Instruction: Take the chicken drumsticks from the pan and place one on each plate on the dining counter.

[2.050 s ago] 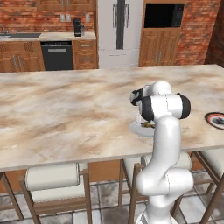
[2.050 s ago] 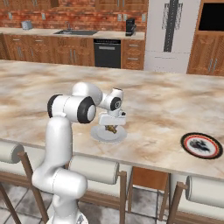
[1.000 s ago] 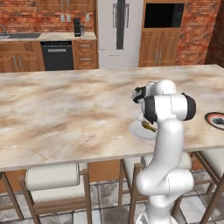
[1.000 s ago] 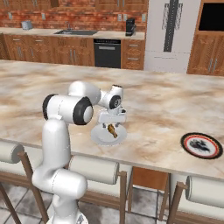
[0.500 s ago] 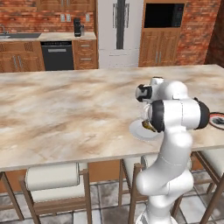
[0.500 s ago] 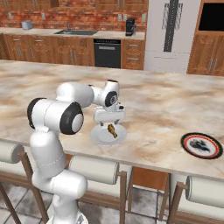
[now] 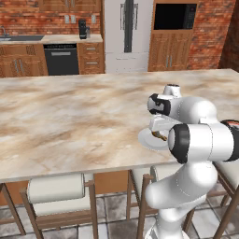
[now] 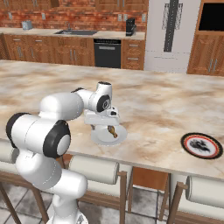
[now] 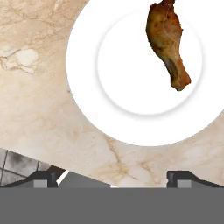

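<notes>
One golden-brown chicken drumstick [image 9: 168,43] lies on the plain white plate [image 9: 87,87], toward one side of it. That plate [image 8: 101,138] sits near the front edge of the marbled dining counter [image 8: 52,83], with the drumstick [image 8: 113,131] on it. My gripper [image 8: 104,124] hovers just above the plate [image 7: 145,139], open and holding nothing. In the hand view my gripper [image 9: 113,176] has its fingertips [image 9: 46,177] spread wide, off the plate's edge. The red-ringed plate [image 8: 201,145] lies bare further right. The pan and the other drumstick are out of view.
Padded stools [image 8: 94,169] stand under the counter's front edge. Wooden cabinets, a sink worktop [image 8: 74,33] and a fridge [image 8: 170,33] line the brick back wall. My own bent arm [image 7: 200,140] bulks over the counter's edge beside the plate.
My arm's elbow has swung out toward the counter's near edge and closer to the cameras. The hand stays over the white plate, where the drumstick lies still.
</notes>
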